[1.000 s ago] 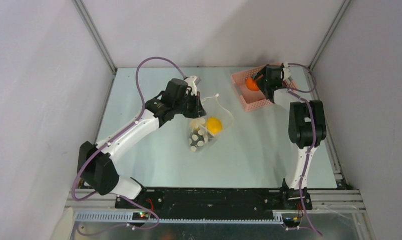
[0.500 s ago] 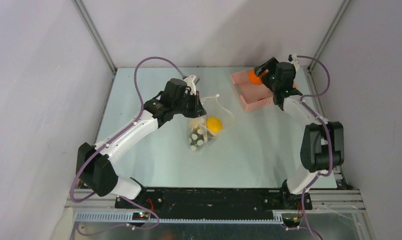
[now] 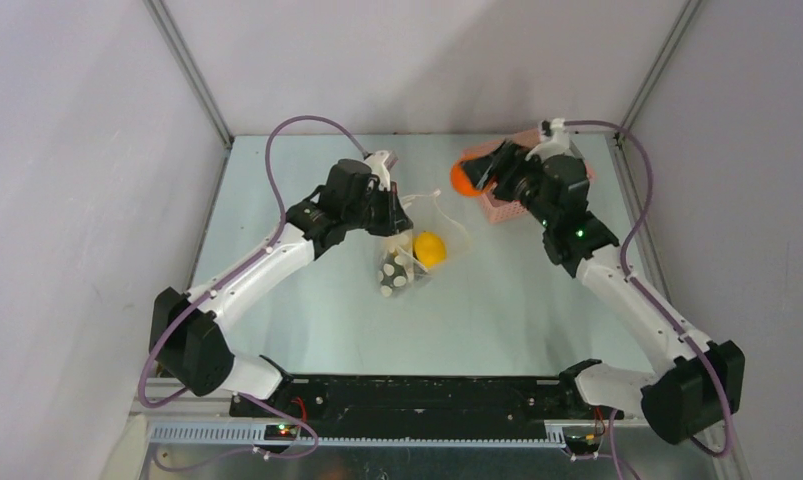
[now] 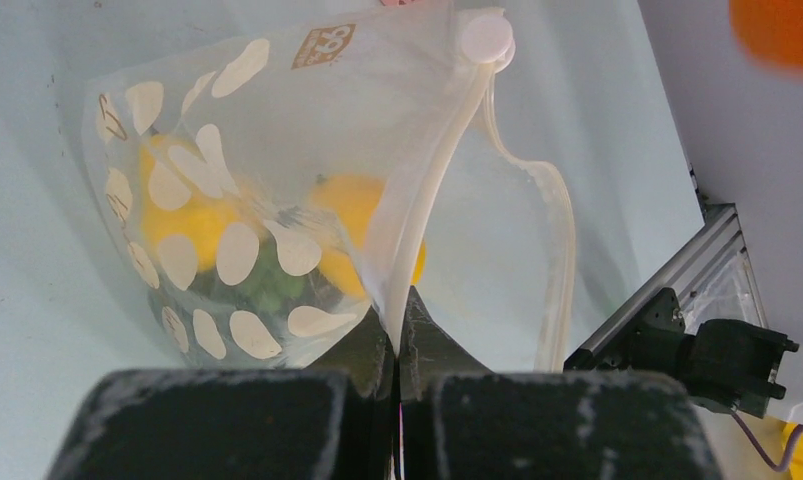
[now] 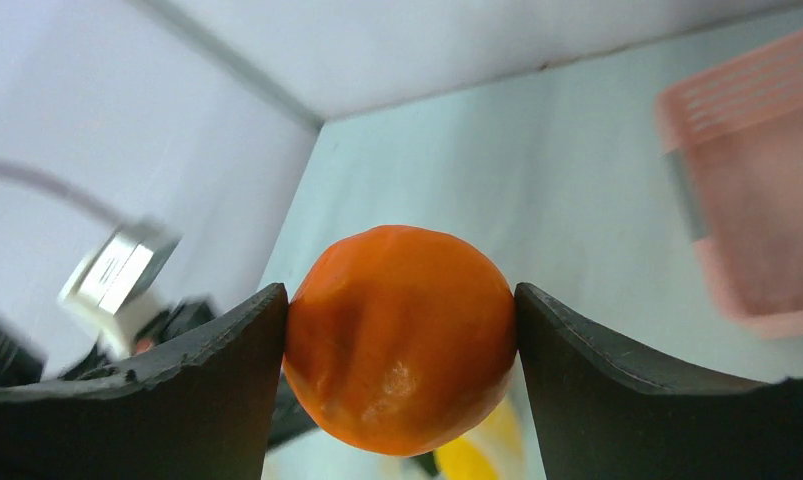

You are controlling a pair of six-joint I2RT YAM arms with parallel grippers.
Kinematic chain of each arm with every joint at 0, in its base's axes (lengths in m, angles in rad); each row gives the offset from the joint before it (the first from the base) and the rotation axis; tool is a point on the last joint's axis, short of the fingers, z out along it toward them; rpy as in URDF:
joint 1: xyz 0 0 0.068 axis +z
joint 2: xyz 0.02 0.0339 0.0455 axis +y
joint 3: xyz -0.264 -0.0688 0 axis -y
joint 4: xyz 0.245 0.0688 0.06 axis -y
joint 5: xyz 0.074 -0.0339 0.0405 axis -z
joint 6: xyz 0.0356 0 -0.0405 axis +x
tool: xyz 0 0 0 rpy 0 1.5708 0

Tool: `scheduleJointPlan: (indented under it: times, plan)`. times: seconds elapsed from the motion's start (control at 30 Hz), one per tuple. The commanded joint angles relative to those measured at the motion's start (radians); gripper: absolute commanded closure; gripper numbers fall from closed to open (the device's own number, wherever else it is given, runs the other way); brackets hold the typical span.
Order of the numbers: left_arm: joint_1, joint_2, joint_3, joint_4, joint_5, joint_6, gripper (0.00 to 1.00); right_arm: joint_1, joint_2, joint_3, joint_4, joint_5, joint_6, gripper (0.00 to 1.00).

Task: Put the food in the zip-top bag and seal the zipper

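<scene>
The clear dotted zip-top bag (image 3: 405, 262) lies mid-table with yellow (image 3: 429, 249) and green (image 4: 267, 285) food inside. My left gripper (image 3: 393, 222) is shut on one lip of the bag's mouth and holds it up; the whitish zipper (image 4: 432, 190) runs from my jaws to its round end tab, and the other lip (image 4: 562, 250) bows away, so the mouth gapes. My right gripper (image 3: 469, 178) is shut on an orange toy fruit (image 5: 401, 335) and holds it in the air, left of the basket and to the right of and beyond the bag's mouth.
The pink lattice basket (image 3: 512, 208) stands at the back right, partly hidden behind my right arm. Grey walls enclose the table at the left, back and right. The arm bases sit along the near edge.
My right gripper has lifted the orange fruit out of the pink basket and carried it left, toward the bag. The left gripper and bag have barely moved.
</scene>
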Motion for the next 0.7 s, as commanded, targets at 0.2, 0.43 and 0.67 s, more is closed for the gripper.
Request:
scheduleJointPlan:
  times: [0.2,0.43,0.67]
  plan:
    - [0.004,-0.077,-0.062,0.074,0.022,-0.032,1.0,0.27,-0.074,-0.086,-0.124,0.025,-0.051,0.79]
    - [0.001,-0.104,-0.095,0.096,0.051,-0.052,1.0,0.38,-0.01,-0.091,-0.138,0.167,-0.029,0.78]
    - [-0.005,-0.123,-0.11,0.095,0.059,-0.054,1.0,0.428,0.065,-0.084,-0.15,0.409,0.053,0.74]
